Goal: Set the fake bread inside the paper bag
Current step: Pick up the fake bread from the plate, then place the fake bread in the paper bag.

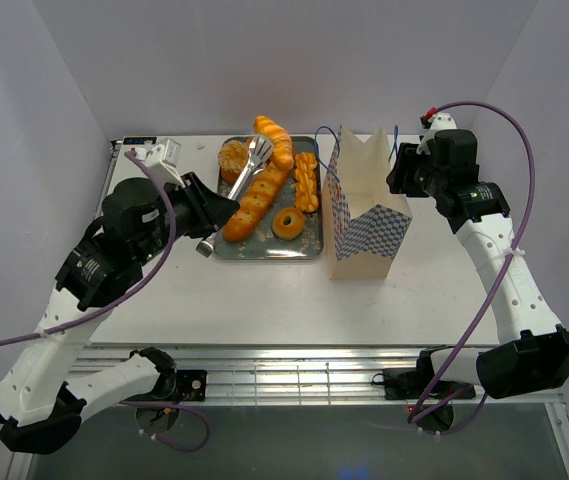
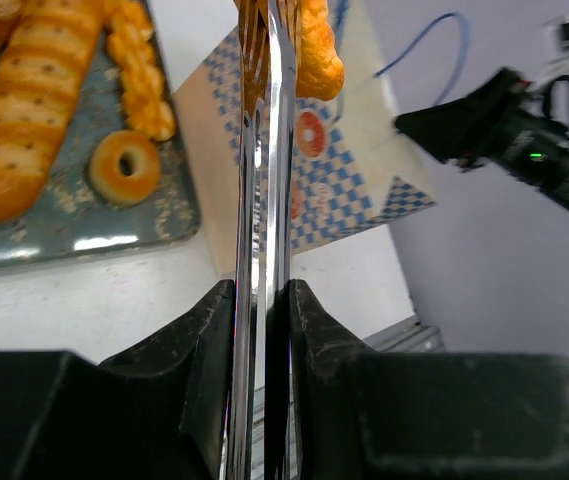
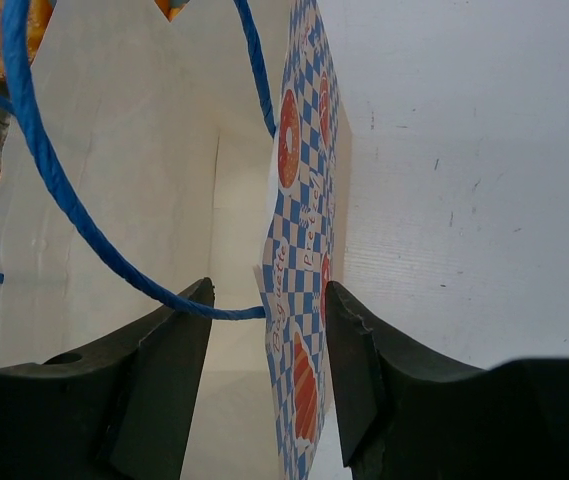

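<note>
Forward, left arm (image 1: pixel 129 225) at tray (image 1: pixel 262 248), right arm (image 1: pixel 486 228) at paper bag (image 1: pixel 369 228).

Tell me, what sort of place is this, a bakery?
Probably a robotics lab test booth, not a bakery: plain white walls box in a table, two cabled robot arms stand at its edge, and the bread is glossy toy food.

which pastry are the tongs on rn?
The croissant at the far edge of the tray: the tongs have their tips closed on it. The baguette, twisted stick and ring donut lie free on the tray.
</note>
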